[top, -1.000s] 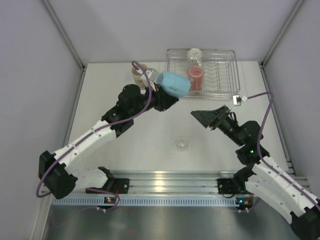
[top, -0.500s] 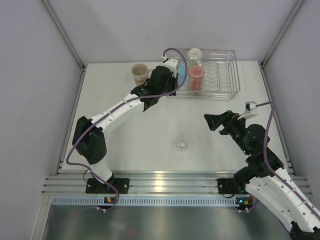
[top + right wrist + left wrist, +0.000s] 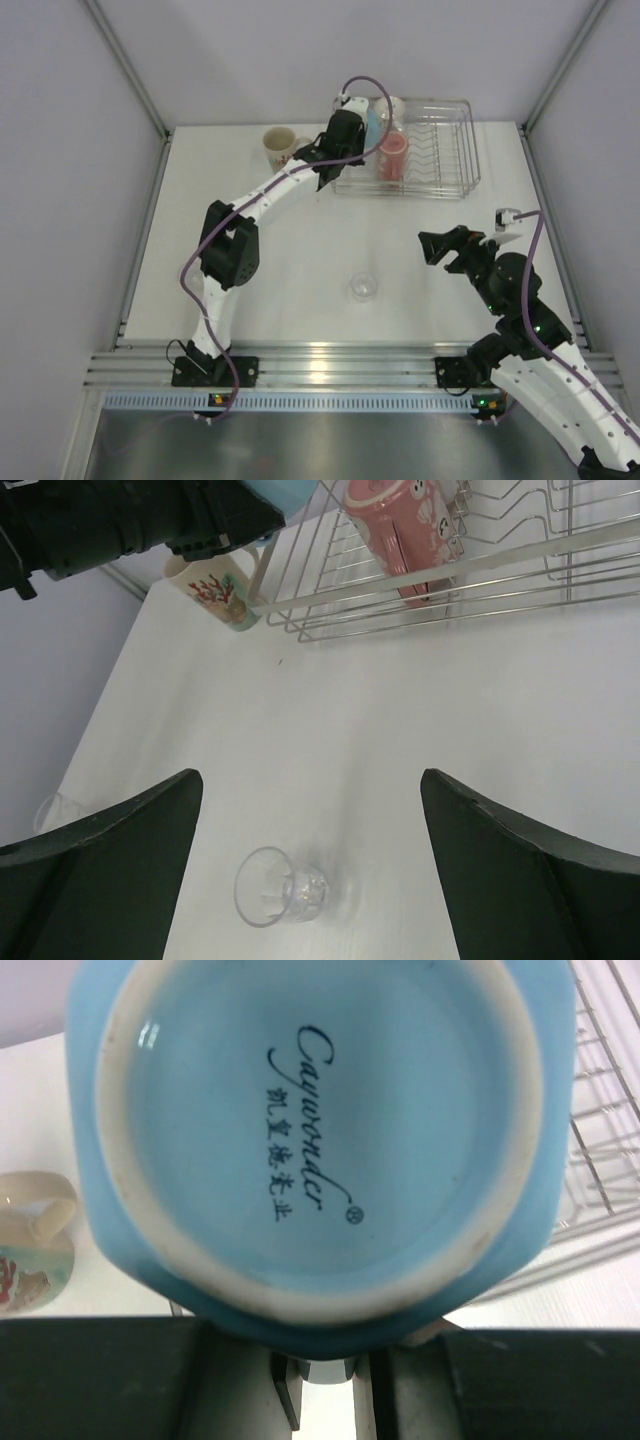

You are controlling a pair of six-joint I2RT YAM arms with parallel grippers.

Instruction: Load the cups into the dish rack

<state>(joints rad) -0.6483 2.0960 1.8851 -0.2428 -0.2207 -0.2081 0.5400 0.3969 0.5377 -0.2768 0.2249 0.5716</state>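
Observation:
My left gripper (image 3: 358, 128) is shut on a light blue cup (image 3: 375, 124) and holds it over the left end of the dish rack (image 3: 450, 150). The cup's base (image 3: 320, 1130), with dark script on it, fills the left wrist view; the gripper (image 3: 325, 1360) clamps its handle. A pink mug with a handle stands inside the rack. Left of the rack stands a cream floral mug (image 3: 280, 148) (image 3: 215, 592). A small clear glass (image 3: 364, 287) (image 3: 280, 885) lies on the table, low between the open fingers of my right gripper (image 3: 442, 246) (image 3: 310, 865), which hangs above it.
The rack's wire wall (image 3: 420, 580) and plate slots (image 3: 600, 1110) rise at the back right. My left arm (image 3: 110, 520) stretches across the back left. Another faint clear glass (image 3: 48, 810) seems to sit at the left edge of the right wrist view.
My left arm has stretched out and carried the blue cup toward the back, over the rack's left end. The right arm pulled back slightly to the right.

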